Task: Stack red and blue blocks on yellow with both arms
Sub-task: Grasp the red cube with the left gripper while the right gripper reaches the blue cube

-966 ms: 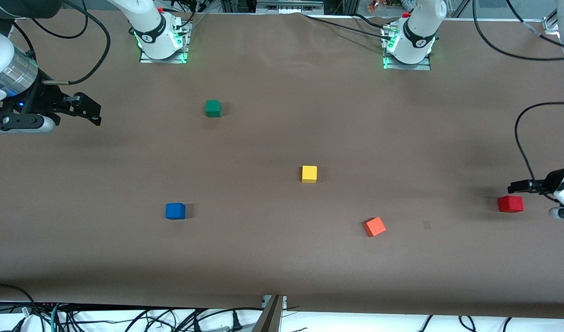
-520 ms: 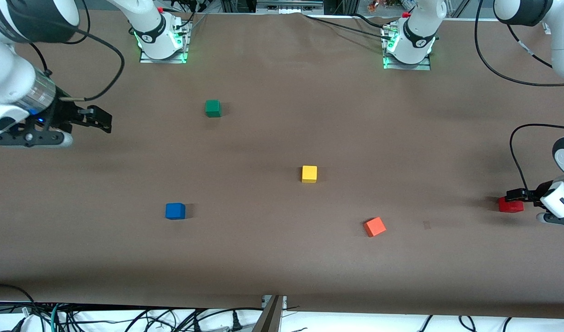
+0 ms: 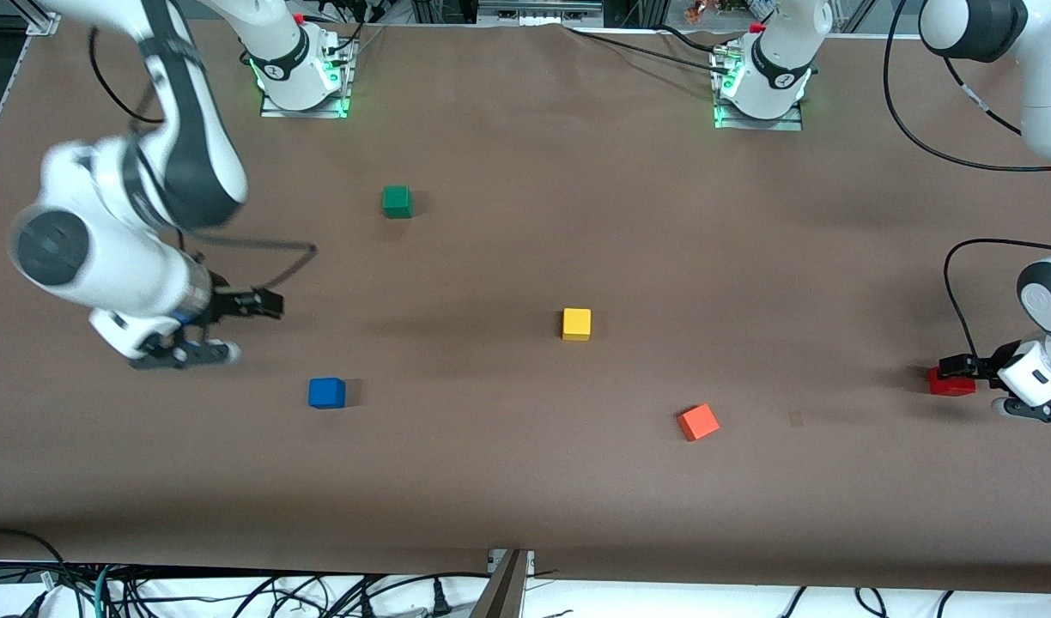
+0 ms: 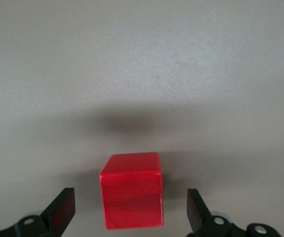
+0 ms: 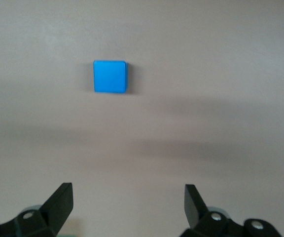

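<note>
The left gripper (image 4: 129, 210) stands wide open astride the red block (image 4: 131, 190) at the left arm's end of the bench (image 3: 525, 481), fingers clear of it. The right gripper (image 5: 127, 207), open and empty, hovers short of the blue block (image 5: 110, 76). The yellow cube (image 3: 576, 324) sits mid-bench.

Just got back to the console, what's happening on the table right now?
Both arms are going for their blocks and nothing is stacked yet. The left gripper is open and down around the red block at the left arm's end of the table, with a finger on each side of it and not yet closed. The right gripper is open above the table close to the blue block, not over it yet. The yellow block sits alone mid-table, with an orange block and a green block lying apart.
</note>
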